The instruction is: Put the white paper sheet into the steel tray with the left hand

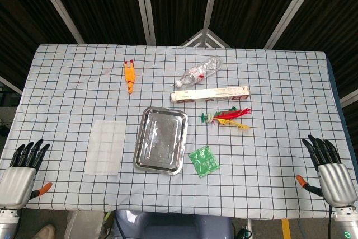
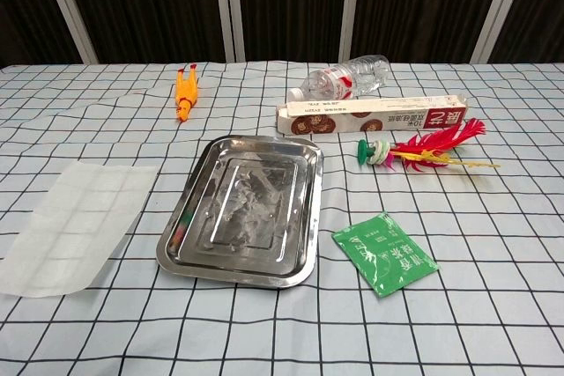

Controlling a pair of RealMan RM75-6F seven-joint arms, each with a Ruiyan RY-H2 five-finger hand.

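Your left hand [image 1: 22, 169] sits at the near left corner of the checked-cloth surface [image 1: 279, 82], fingers spread a little and pointing away from you, nothing in it. Your right hand [image 1: 329, 166] mirrors it at the near right corner, fingers loosely apart, also holding nothing. Only the head view shows the 2 hands.

The thin white translucent paper sheet [image 2: 75, 222] lies flat on the surface, left of centre and toward the near side, well apart from your left hand. Just to its right, with a strip of cloth between them, sits the shiny rectangular steel tray [image 2: 304, 244], nothing inside it except reflections.

Right of the tray's near corner there's a small green foil sachet [image 2: 384, 254], lying flat. Further back on the right, a feathered shuttlecock with red and yellow plumes and a green base [image 2: 414, 151] lies on its side. Behind that, a long white and brown cardboard box [image 2: 370, 115] runs left to right, and a clear plastic bottle [image 2: 348, 78] lies on its side just beyond it. At far left of centre, an orange rubber chicken toy [image 2: 185, 92] lies stretched out.
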